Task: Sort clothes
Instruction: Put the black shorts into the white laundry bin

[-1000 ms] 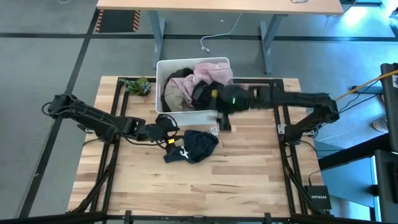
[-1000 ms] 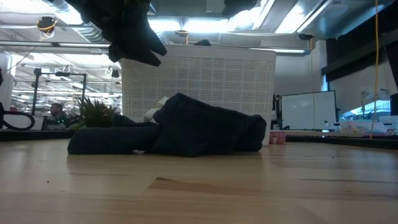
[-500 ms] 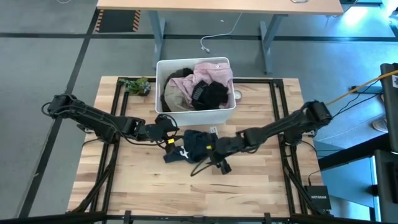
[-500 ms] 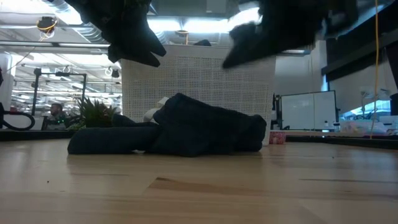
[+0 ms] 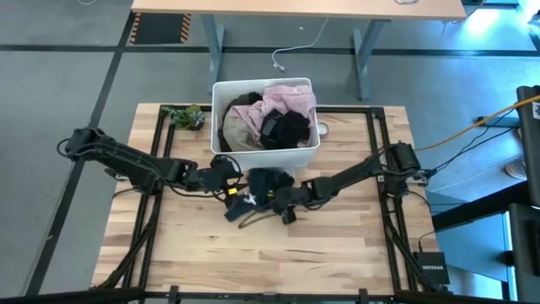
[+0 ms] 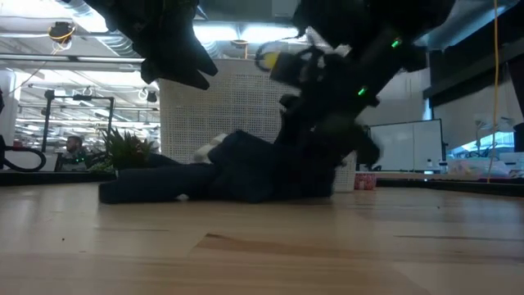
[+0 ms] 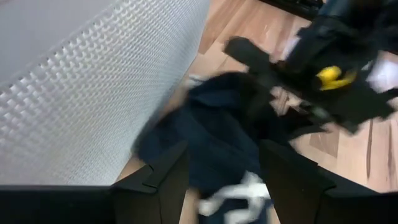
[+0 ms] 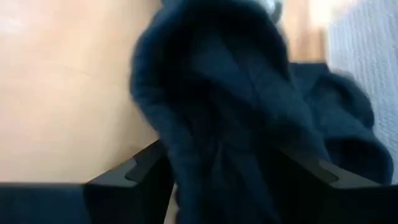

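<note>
A dark navy garment [image 5: 257,187] with a white logo lies bunched on the wooden counter [image 5: 337,253], just in front of the white bin [image 5: 263,156]. The right gripper [image 5: 272,196] is down on it; in its wrist view the cloth fills the space between the two spread fingers [image 8: 134,174], though whether they pinch it cannot be told. The left gripper [image 5: 229,180] hangs just beside the garment's other edge, above the counter, its fingers [image 7: 163,177] apart and empty, the cloth lying just ahead of them. More clothes [image 5: 270,118], pink, olive and black, are piled inside the bin. A small plant [image 5: 187,116] sits at the counter's far left corner.
</note>
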`<state>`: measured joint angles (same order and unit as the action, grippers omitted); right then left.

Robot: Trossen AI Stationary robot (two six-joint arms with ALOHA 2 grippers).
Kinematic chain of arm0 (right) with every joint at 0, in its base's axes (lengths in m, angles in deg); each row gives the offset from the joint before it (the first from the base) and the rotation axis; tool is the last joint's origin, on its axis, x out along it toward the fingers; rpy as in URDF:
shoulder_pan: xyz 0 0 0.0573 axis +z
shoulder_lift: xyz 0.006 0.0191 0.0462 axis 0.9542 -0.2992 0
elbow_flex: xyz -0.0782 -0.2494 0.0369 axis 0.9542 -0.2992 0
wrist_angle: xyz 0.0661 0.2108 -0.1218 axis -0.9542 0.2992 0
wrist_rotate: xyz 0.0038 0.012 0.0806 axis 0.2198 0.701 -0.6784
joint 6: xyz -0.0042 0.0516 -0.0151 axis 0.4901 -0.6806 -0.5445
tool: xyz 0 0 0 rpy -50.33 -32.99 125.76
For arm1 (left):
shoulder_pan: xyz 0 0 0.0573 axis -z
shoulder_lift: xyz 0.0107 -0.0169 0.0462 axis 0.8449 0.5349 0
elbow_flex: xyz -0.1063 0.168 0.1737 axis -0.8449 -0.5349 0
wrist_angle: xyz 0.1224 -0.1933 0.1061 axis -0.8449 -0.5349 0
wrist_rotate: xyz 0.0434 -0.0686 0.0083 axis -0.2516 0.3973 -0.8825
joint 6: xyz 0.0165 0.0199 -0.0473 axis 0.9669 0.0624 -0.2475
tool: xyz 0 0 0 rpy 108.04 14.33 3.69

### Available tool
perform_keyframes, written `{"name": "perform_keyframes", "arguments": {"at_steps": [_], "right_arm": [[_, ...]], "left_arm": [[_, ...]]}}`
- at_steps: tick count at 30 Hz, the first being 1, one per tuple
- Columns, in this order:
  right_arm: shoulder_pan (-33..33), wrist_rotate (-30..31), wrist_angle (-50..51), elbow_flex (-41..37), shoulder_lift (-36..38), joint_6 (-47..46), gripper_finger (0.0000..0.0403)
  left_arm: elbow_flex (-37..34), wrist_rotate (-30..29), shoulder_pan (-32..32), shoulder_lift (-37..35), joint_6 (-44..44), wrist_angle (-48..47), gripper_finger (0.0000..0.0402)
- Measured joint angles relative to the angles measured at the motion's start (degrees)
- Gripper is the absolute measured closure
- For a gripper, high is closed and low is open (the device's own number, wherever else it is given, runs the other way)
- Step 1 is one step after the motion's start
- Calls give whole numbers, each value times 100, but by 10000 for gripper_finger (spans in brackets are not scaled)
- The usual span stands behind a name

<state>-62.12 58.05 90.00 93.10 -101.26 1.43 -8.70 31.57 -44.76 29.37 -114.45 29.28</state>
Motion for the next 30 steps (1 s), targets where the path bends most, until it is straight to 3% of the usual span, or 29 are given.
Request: {"name": "perform_keyframes", "arguments": {"at_steps": [3, 8, 9, 15, 21, 26, 30], "right_arm": [[-137, -154, 67, 9, -36, -26, 225], [-155, -335, 450, 9, 21, -26, 371], [-153, -431, 574, 9, 71, -3, 383], [143, -434, 1071, 2, 875, -117, 380], [404, 253, 1168, 2, 2354, 45, 387], [221, 869, 1070, 288, 3481, 455, 387], [-192, 911, 493, 740, 3952, 1020, 394]], "left_arm": [[0, 2, 0, 0, -2, -9, 215], [0, 2, 0, 0, -1, -11, 215], [0, 0, 0, 0, 0, -13, 215], [0, 2, 2, 0, 3, -26, 215], [0, 2, 2, 0, -35, -26, 215], [0, 2, 0, 0, -36, -18, 215], [0, 0, 0, 0, -33, -17, 215]]}}
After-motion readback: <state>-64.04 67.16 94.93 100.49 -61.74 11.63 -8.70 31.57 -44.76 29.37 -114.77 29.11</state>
